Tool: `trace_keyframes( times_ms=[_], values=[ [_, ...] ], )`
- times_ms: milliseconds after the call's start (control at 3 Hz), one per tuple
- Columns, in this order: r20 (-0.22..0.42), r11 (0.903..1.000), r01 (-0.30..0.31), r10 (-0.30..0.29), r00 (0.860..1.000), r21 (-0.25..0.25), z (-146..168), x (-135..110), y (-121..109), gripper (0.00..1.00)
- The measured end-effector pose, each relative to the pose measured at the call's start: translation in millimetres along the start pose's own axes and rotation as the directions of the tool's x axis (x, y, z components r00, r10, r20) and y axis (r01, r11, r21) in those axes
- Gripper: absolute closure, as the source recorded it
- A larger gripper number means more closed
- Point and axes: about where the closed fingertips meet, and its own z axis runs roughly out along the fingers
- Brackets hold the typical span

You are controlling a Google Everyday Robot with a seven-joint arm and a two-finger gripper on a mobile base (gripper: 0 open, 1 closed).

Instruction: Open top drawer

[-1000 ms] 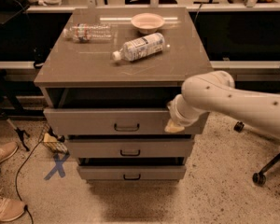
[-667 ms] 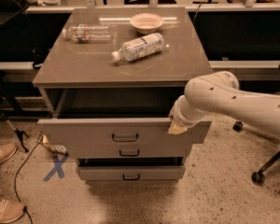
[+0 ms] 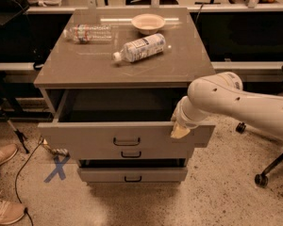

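Note:
The top drawer [image 3: 85, 135] of the grey-beige cabinet stands pulled well out, its flat front carrying a small black bar handle [image 3: 126, 141] at centre and its deep dark interior showing behind. My gripper [image 3: 180, 130] is at the right end of the drawer's front, at its upper edge, with the white arm reaching in from the right. The arm's wrist hides most of the gripper. Two shorter drawer fronts [image 3: 132, 174] sit shut below.
On the cabinet top [image 3: 85, 69] lie two plastic bottles [image 3: 140, 47] and a small bowl [image 3: 147, 22]. A blue X [image 3: 56, 167] is taped on the floor at left, next to a cable and someone's shoes [image 3: 2, 155]. A chair's wheeled base [image 3: 266, 171] stands at right.
The top drawer has slid out toward me, from barely open to well open, and the gripper has barely moved.

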Motion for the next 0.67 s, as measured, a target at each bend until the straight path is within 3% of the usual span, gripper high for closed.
trace_keyframes(
  times_ms=[667],
  values=[
    [-0.012,0.9996,0.013,-0.014,1.000,-0.023,1.9,3.4,6.1,1.00]
  ],
)
